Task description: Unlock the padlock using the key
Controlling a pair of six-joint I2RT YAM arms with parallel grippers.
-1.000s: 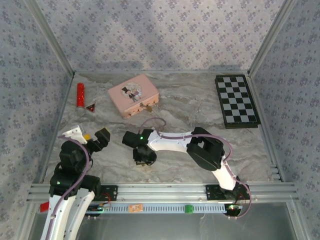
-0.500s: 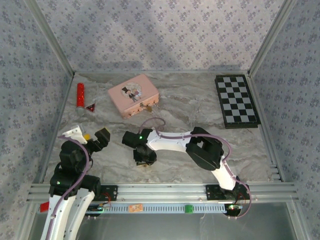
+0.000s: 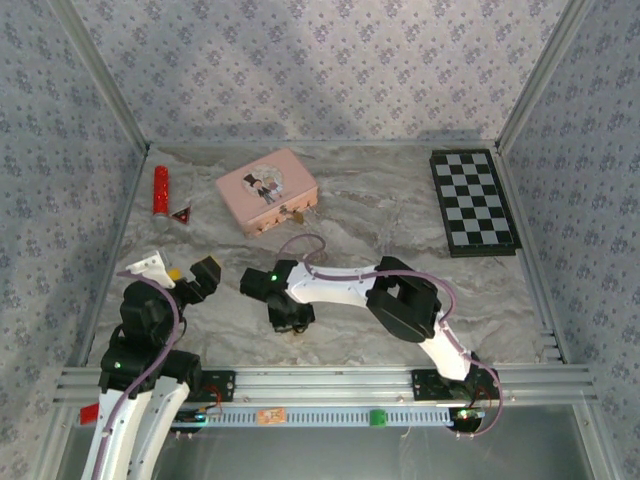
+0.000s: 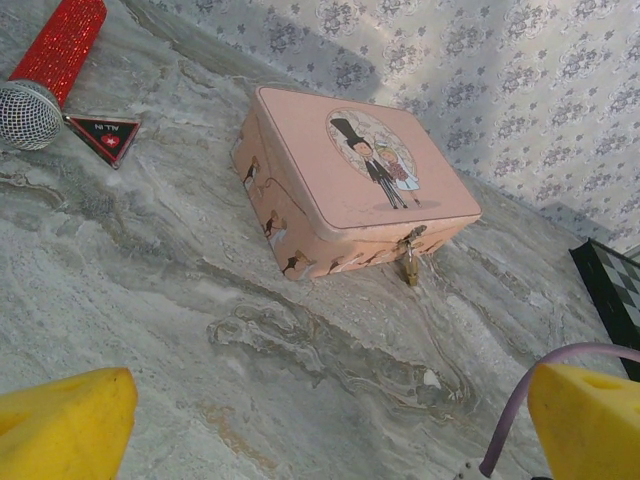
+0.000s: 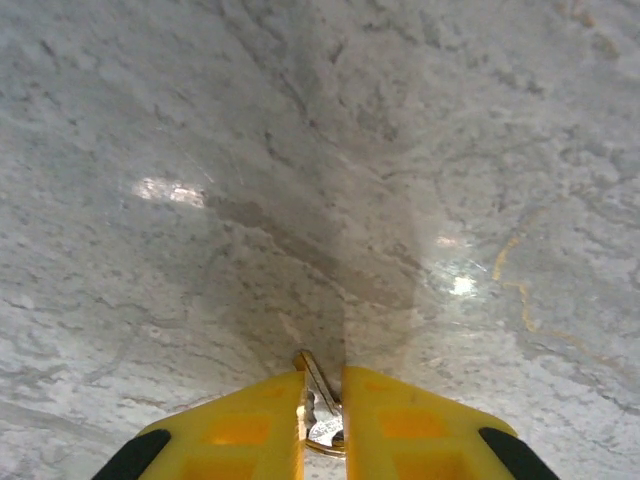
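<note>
pink tin [image 3: 266, 190]: closed, cartoon couple on lid, lying flat near the bench [image 3: 380, 215] far edge, left of middle | red glitter microphone [image 3: 160, 190]: lying at far-left corner | red triangle badge [image 3: 181, 214]: just beside the microphone's mesh head | checkerboard [image 3: 474, 200]: flat at far-right corner

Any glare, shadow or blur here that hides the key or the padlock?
Right wrist: two glare patches on the marble table, a dark shadow wedge ahead of the right gripper, the key sharp between its fingers. Left wrist: left gripper fingers soft, padlock clear. Top external: even light, padlock tiny.
</note>
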